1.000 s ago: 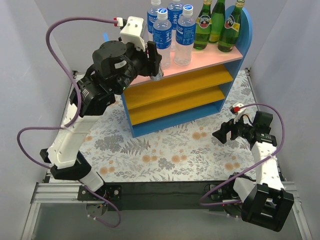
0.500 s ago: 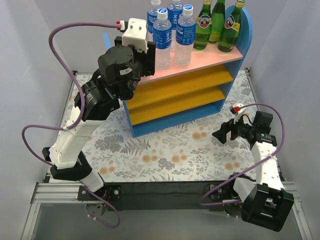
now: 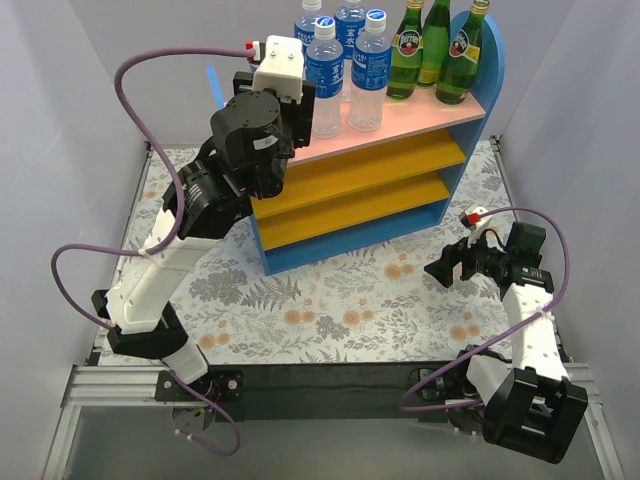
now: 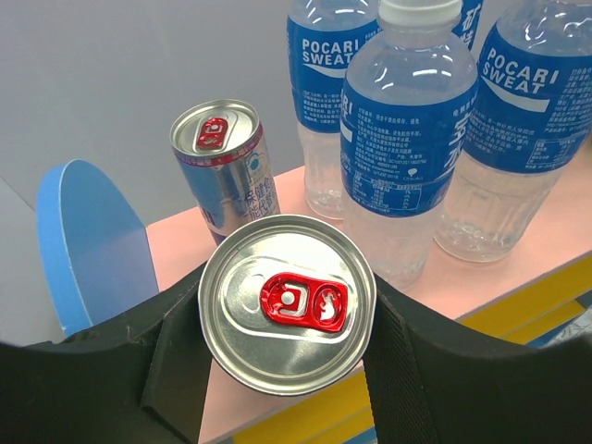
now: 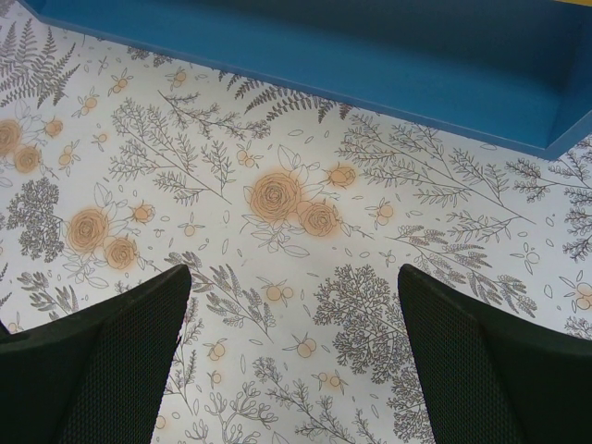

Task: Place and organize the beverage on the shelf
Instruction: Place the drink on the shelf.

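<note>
My left gripper (image 3: 292,118) is shut on a silver-red can (image 4: 287,303) and holds it upright over the front left part of the shelf's pink top board (image 3: 420,118); I cannot tell whether the can touches the board. A second silver-red can (image 4: 227,162) stands on the pink board (image 4: 176,245) just behind it. Clear bottles with blue labels (image 3: 325,75) stand mid-board and show close on the right in the left wrist view (image 4: 407,139). Three green glass bottles (image 3: 435,45) stand at the board's right end. My right gripper (image 3: 445,268) is open and empty.
The shelf's blue left side panel (image 4: 92,240) rises left of the held can. Orange-yellow lower boards (image 3: 360,185) lie under the pink one. The floral tablecloth (image 5: 277,194) lies under my right gripper (image 5: 291,342), with the shelf's blue base (image 5: 370,65) just beyond.
My left arm has moved the can slightly left and back, bringing it over the pink board's left end. The right arm has not moved.
</note>
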{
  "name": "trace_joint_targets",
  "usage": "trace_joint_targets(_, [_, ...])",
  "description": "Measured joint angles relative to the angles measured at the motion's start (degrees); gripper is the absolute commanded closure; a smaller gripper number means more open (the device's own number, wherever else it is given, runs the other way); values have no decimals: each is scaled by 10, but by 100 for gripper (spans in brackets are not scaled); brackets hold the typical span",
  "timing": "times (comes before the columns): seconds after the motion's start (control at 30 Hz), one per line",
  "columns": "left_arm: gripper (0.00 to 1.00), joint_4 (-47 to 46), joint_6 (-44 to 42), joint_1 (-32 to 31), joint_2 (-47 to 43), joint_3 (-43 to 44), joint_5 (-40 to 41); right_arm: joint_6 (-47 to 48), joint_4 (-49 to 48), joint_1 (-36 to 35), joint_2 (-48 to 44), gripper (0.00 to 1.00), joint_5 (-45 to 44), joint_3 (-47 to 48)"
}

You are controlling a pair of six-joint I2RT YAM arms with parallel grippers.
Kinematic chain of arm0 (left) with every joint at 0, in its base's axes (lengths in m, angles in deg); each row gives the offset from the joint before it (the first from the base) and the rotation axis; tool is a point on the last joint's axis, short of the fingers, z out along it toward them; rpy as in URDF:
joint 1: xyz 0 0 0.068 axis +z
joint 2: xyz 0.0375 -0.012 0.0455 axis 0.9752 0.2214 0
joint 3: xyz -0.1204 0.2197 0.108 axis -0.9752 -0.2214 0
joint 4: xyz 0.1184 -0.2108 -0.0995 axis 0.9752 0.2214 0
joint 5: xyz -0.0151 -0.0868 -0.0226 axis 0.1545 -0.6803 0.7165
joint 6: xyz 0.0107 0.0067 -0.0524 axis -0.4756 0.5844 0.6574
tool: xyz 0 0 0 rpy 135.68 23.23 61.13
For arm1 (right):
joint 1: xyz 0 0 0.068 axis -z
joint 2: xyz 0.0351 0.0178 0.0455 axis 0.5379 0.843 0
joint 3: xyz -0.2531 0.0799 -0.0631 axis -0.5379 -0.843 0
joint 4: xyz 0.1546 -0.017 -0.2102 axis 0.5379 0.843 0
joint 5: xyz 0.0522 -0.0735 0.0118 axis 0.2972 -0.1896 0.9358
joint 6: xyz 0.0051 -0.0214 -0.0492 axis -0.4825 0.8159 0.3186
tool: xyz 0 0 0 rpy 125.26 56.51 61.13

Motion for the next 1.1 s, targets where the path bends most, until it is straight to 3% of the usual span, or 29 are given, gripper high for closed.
trace_joint_targets(0.67, [95, -19, -10, 4, 12, -19, 6, 0, 0, 0, -8, 2, 2, 0])
trace_joint_targets(1.1, [87, -5, 19, 52, 12, -27, -34, 0, 0, 0, -9, 2, 2, 0])
